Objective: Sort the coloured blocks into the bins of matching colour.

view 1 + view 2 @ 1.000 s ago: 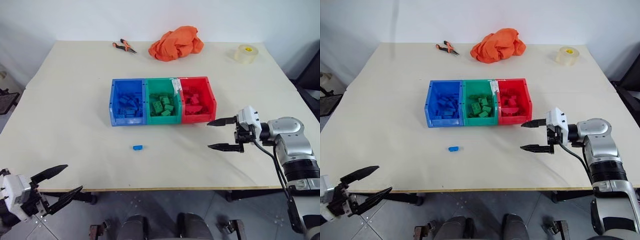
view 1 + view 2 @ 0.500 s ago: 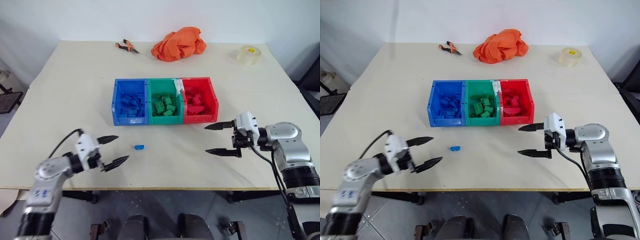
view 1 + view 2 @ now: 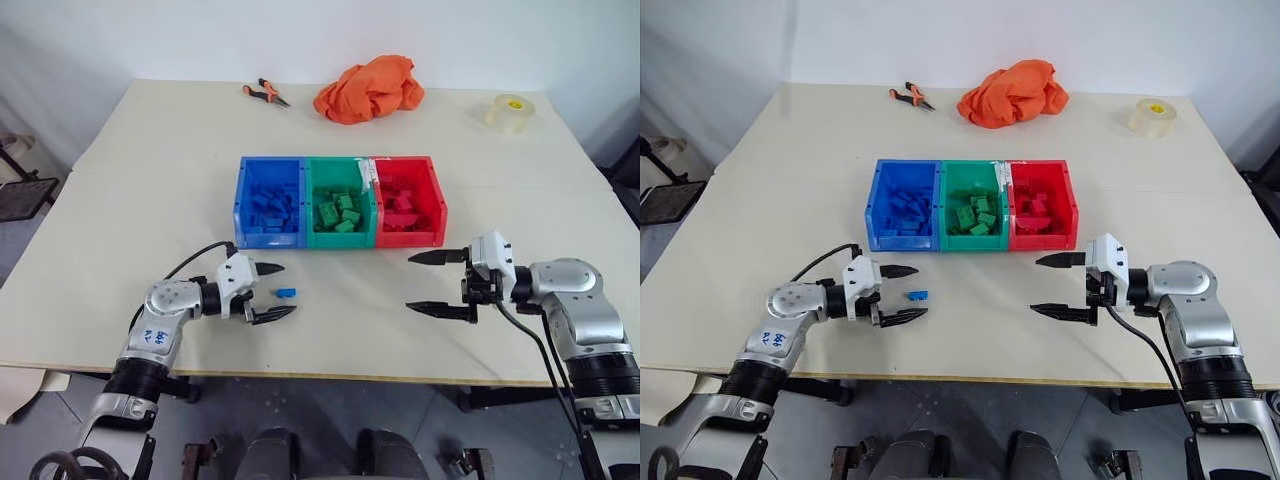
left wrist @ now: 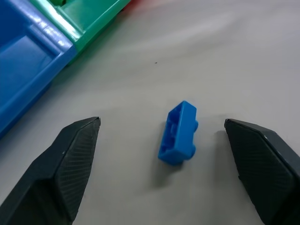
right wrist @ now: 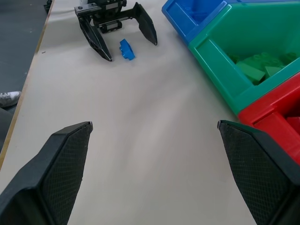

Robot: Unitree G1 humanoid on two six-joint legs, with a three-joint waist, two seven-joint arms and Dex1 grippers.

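sorting appears nearly complete: the blue bin (image 3: 268,200), green bin (image 3: 338,201) and red bin (image 3: 408,200) each hold blocks of their own colour, and one blue block (image 3: 286,293) lies loose on the table (image 3: 140,200), in front of the blue bin. the left hand (image 3: 268,291) is released, its fingers straddling the block without touching it. the right hand (image 3: 432,283) hangs released and empty, well apart

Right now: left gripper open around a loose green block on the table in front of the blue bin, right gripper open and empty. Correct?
Not quite: the block is blue, not green, as the left wrist view shows. The rest holds: left gripper open around it in front of the blue bin, right gripper open and empty.
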